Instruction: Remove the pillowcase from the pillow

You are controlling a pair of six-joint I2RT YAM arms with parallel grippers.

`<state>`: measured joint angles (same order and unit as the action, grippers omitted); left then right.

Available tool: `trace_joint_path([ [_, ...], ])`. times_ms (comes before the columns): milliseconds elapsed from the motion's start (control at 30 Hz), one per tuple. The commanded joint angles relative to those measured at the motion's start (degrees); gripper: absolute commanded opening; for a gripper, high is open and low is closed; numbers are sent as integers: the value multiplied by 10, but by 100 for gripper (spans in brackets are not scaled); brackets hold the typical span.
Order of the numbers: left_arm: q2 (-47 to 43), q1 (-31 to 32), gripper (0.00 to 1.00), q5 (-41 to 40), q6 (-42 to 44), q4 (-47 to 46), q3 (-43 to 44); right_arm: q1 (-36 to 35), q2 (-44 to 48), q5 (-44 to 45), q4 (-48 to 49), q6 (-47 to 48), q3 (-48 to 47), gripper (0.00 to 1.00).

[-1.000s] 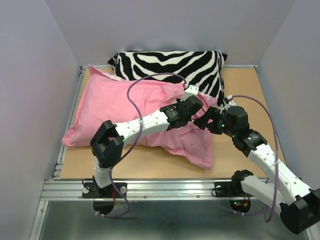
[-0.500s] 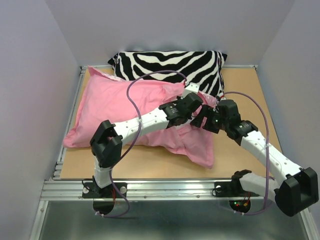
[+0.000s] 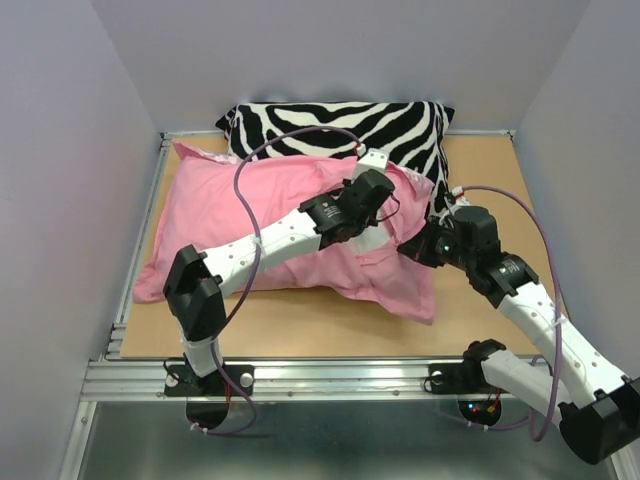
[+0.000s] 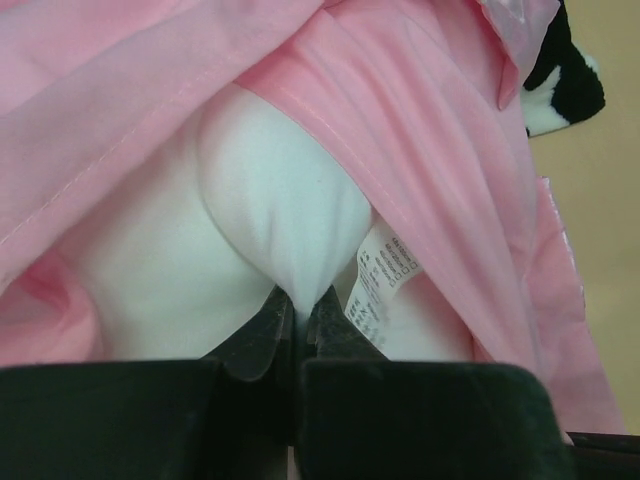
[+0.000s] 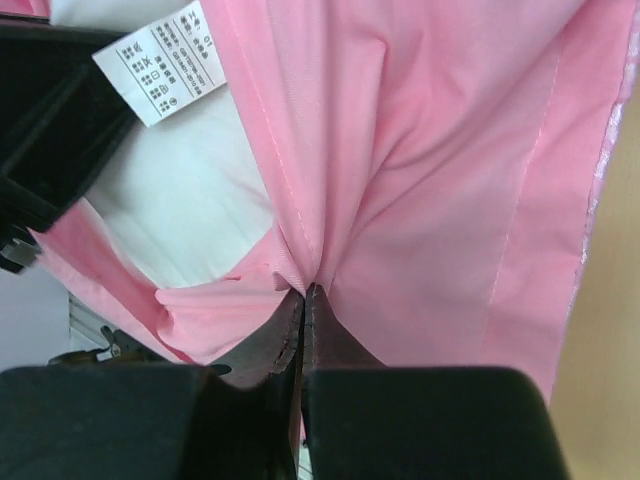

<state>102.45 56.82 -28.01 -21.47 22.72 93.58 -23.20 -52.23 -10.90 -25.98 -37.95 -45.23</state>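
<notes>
peeking white pillow (image 4: 270, 220), printed tag (image 4: 380, 285), creased plain pink pillowcase (image 4: 430, 150)

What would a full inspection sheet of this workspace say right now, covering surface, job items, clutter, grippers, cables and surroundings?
Surface: brown board table, largely covered by pillows.
Job's things: pink pillowcase lies across the board, open at its right end; the white pillow and its tag show through the opening.
Clutter: zebra-striped pillow at the back.
Grippers: left gripper pinches the pillow; right gripper pinches the pillowcase.
Cables: purple cables loop above both arms, hanging free.
Surroundings: plain grey walls; metal rail at the near edge.
</notes>
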Motion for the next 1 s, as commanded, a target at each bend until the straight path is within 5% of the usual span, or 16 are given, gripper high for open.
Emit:
trace_joint_path([
  [0, -99, -44, 0, -31, 15, -46, 44, 1, 40, 42, -57, 1, 7, 1],
  [333, -163, -189, 0, 15, 33, -56, 35, 1, 92, 106, -135, -13, -24, 1],
  [633, -147, -345, 0, 136, 8, -72, 60, 1, 92, 127, -140, -25, -6, 1],
  [967, -93, -402, 0, 188, -5, -34, 165, 1, 92, 129, -138, -22, 1, 1],
])
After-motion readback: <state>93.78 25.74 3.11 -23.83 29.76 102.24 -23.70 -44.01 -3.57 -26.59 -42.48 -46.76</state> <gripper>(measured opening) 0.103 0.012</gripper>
